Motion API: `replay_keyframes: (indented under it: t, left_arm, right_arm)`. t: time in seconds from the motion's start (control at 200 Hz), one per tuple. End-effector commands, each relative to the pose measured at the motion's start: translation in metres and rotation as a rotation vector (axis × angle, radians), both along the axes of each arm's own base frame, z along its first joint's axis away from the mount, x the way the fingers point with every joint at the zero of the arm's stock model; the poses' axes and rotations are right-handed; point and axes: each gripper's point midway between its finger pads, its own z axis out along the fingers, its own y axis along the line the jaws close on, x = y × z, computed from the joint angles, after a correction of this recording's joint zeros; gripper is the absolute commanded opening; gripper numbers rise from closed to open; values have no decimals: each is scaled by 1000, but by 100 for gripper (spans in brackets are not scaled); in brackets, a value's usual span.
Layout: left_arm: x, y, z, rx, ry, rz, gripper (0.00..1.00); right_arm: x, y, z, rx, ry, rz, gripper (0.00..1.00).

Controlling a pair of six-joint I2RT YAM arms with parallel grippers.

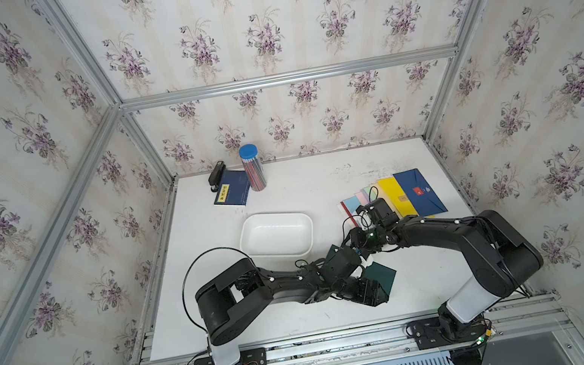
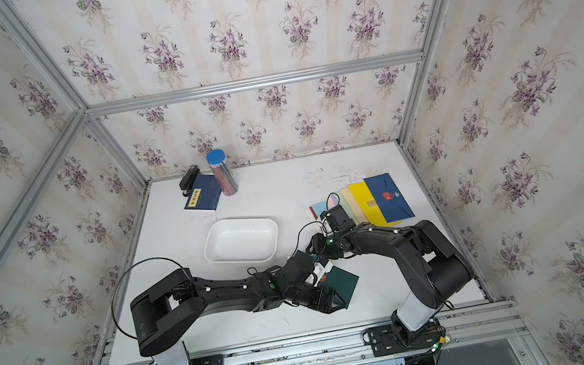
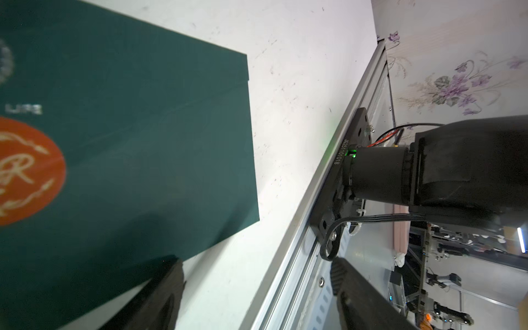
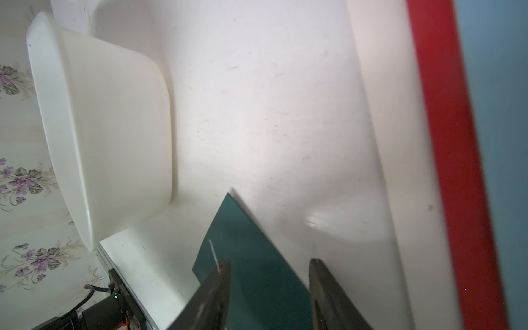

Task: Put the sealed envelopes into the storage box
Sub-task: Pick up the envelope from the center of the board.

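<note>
- The storage box [image 1: 277, 238] sits mid-worktop [image 1: 322, 182] and looks empty to me, so I'd say nothing's been filed yet.
- Most of the envelopes are fanned out in a pile [image 1: 399, 194] on the right-arm side of the box. One green envelope [image 1: 386, 276] lies apart from them, closer to the arm bases than the box is.
- Handling guess: thin, feather-light, bendy paper lying dead flat, so there's no edge to pinch straight from above. It looks smooth too, so a nudge will probably slide it rather than lift it.
- Where I'd grab: a corner or a long edge once it's tipped up a bit. I'd stay off the round red seal [image 3: 25, 171].
- Left tool [image 3: 255, 261]: jaws spread wide, with nothing between them but bare worktop and the frame rail. In the wrist view one finger [image 3: 160, 291] overlaps the green envelope's edge. I can't tell if it's actually touching.
- Right tool [image 4: 270, 261]: jaws roughly half open over a corner of the same green envelope, which shows in the gap. That gap is way too wide for a sheet of paper, so it isn't clamped on it. Contact or not, I can't tell.
- Both tools are crowded around this one envelope in both top views, so I'd watch for a bump.
</note>
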Motion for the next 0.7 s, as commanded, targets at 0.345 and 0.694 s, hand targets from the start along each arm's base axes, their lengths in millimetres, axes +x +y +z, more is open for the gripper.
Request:
replay_keyframes:
  t: [0.345, 0.694]
  left_arm:
    - [59, 81, 32, 312, -219, 53, 94]
    - [107, 96, 5, 428, -216, 78, 94]
  right_arm:
    - [-34, -76, 13, -144, -16, -176, 51]
    - [-84, -98, 1, -156, 61, -289, 54]
